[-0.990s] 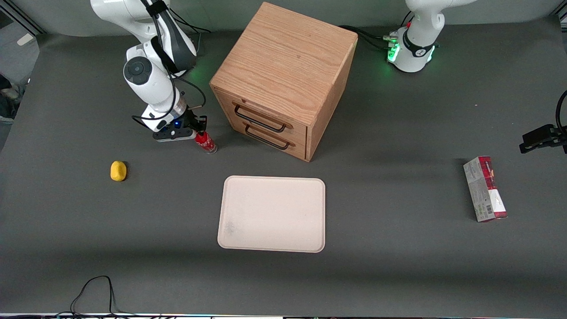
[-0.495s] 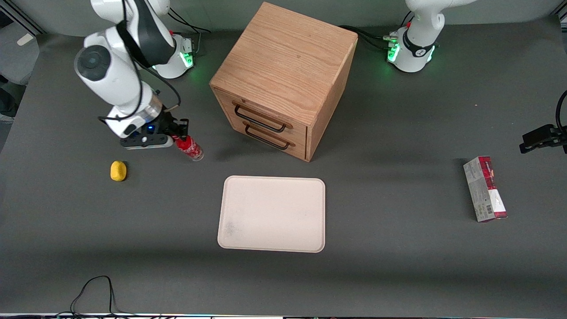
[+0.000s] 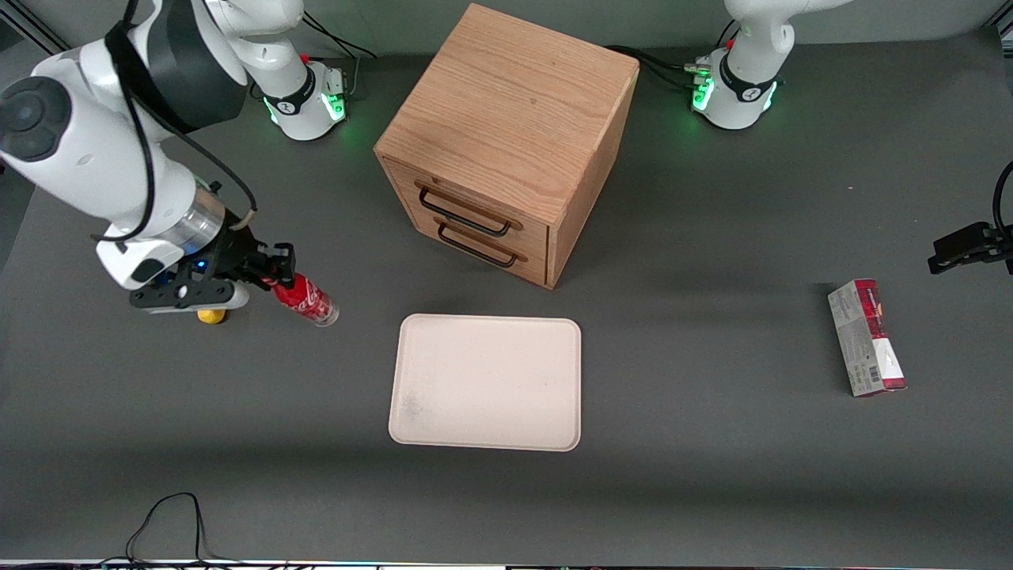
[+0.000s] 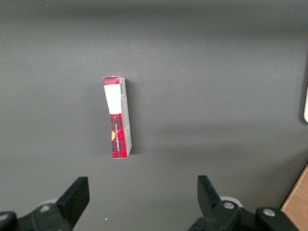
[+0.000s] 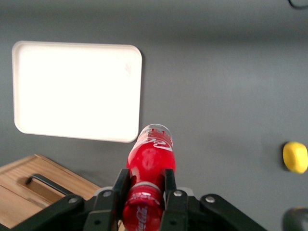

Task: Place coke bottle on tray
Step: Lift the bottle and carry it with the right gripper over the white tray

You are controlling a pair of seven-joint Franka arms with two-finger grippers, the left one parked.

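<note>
The coke bottle (image 3: 306, 298) is a small red bottle with white lettering and a clear base. It hangs nearly upright in the air, above the table. My right gripper (image 3: 277, 277) is shut on its neck just below the red cap, as the right wrist view shows (image 5: 144, 185). The bottle (image 5: 150, 156) points down toward the table there. The cream tray (image 3: 487, 381) lies flat on the table, nearer to the front camera than the cabinet; it also shows in the right wrist view (image 5: 72, 89). The bottle is off to the side of the tray, toward the working arm's end.
A wooden two-drawer cabinet (image 3: 506, 134) stands farther from the front camera than the tray. A yellow lemon-like object (image 3: 210, 317) lies under my gripper body. A red-and-grey carton (image 3: 866, 337) lies toward the parked arm's end. A black cable (image 3: 166, 522) loops at the table's front edge.
My right gripper lifted the coke bottle off the table near the cabinet and carried it up, nearer to the front camera and toward the working arm's end. The bottle still hangs nearly upright.
</note>
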